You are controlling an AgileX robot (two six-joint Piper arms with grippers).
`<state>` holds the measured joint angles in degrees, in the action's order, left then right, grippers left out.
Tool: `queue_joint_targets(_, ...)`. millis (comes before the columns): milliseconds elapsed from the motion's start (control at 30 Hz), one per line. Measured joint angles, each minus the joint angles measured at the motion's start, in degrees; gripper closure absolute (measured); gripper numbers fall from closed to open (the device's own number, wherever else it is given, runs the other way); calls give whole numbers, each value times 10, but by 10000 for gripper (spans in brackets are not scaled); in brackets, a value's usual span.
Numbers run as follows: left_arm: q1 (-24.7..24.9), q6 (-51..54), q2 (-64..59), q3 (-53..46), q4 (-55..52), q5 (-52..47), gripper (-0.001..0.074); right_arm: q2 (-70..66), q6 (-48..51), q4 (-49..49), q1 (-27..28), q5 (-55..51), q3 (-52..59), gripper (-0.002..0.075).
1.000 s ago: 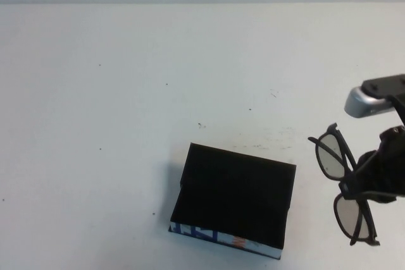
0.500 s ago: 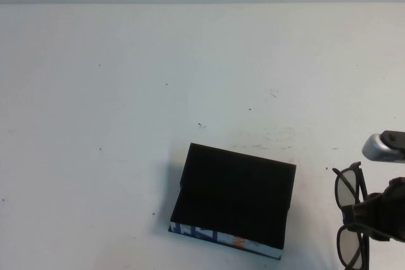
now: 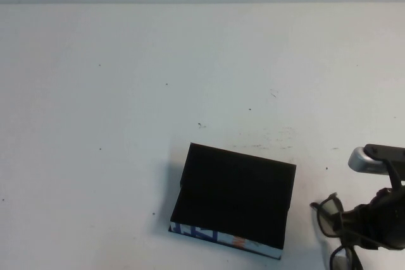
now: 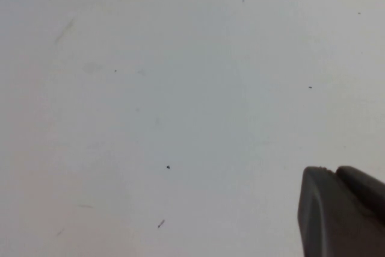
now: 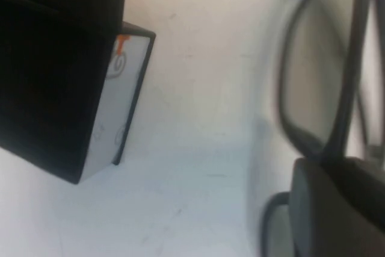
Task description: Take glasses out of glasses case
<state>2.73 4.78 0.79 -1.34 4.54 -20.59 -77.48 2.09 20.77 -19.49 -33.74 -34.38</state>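
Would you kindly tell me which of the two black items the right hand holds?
The black thick-framed glasses, gripped by the right hand beside the flat black rectangular case.

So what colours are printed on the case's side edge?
White with blue and orange print on the glasses case, best in the right wrist view.

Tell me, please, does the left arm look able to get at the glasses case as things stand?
Probably yes. The glasses case lies alone on the table, nothing on or beside its left. The right pincer grips the glasses off to its right. The left pincer shows only over bare table.
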Motion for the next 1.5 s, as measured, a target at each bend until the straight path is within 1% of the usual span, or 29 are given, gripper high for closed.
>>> queue_joint_targets(100,0,0,0,0,0,0,740,0,0,1,0,8,0,588)
queue_joint_targets(133,0,0,0,0,0,0,740,1,0,1,0,10,0,575)
queue_joint_targets(200,0,0,0,0,0,0,740,11,0,1,0,14,0,558)
queue_joint_targets(300,0,0,0,0,0,0,740,35,0,-3,0,15,0,554)
queue_joint_targets(367,0,0,0,0,0,0,740,58,0,-12,0,15,0,564)
queue_joint_targets(400,0,0,0,0,0,0,740,72,0,-17,0,13,0,581)
queue_joint_targets(533,0,0,0,0,0,0,740,138,0,-36,0,-3,-1,700)
queue_joint_targets(633,0,0,0,0,0,0,740,199,-2,-57,0,-12,-2,729)
queue_joint_targets(767,0,0,0,0,0,0,740,290,-9,-100,0,-26,-3,739)
queue_joint_targets(1000,0,0,0,0,0,0,740,477,-80,-274,0,-45,1,741)
queue_joint_targets(1100,0,0,0,0,0,0,740,558,-90,-312,0,-36,19,741)
queue_joint_targets(1300,0,0,0,0,0,0,740,685,-92,-331,0,-26,75,741)
queue_joint_targets(1500,0,0,0,0,0,0,740,764,-92,-331,0,-28,85,742)
